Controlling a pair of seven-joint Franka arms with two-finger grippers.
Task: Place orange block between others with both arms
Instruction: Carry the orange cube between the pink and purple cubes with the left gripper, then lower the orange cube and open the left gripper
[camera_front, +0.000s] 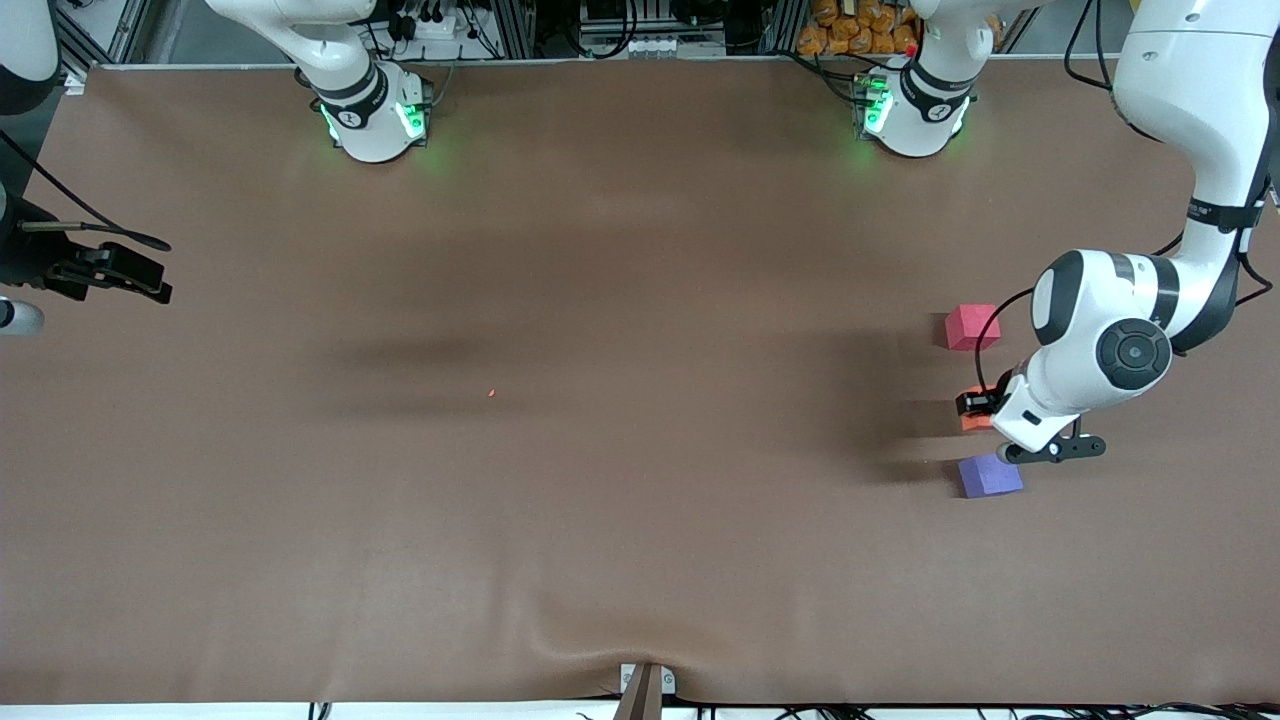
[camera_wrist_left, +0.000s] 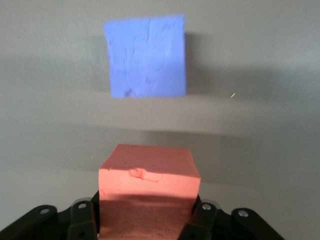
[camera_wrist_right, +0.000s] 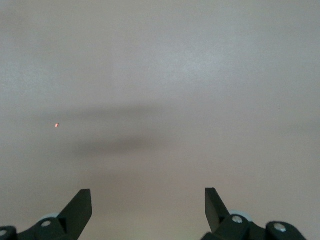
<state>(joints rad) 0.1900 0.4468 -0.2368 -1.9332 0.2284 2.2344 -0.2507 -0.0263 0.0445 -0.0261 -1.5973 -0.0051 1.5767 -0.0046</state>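
My left gripper (camera_front: 975, 408) is shut on the orange block (camera_front: 976, 421), low over the table near the left arm's end. The block hangs in the gap between the others: the red-pink cube (camera_front: 972, 327) lies farther from the front camera and the purple cube (camera_front: 990, 476) nearer. In the left wrist view the orange block (camera_wrist_left: 147, 182) fills the space between the black fingers (camera_wrist_left: 82, 220), with the purple cube (camera_wrist_left: 146, 56) a short way off. Whether the block touches the table I cannot tell. My right gripper (camera_front: 140, 275) waits open at the right arm's end; nothing lies between its fingertips (camera_wrist_right: 148, 200).
The brown table cover (camera_front: 600, 500) has a small orange speck (camera_front: 491, 392) near the middle, which shows in the right wrist view as a speck (camera_wrist_right: 56, 125) too. The two green-lit arm bases (camera_front: 375, 120) stand along the table's edge farthest from the front camera.
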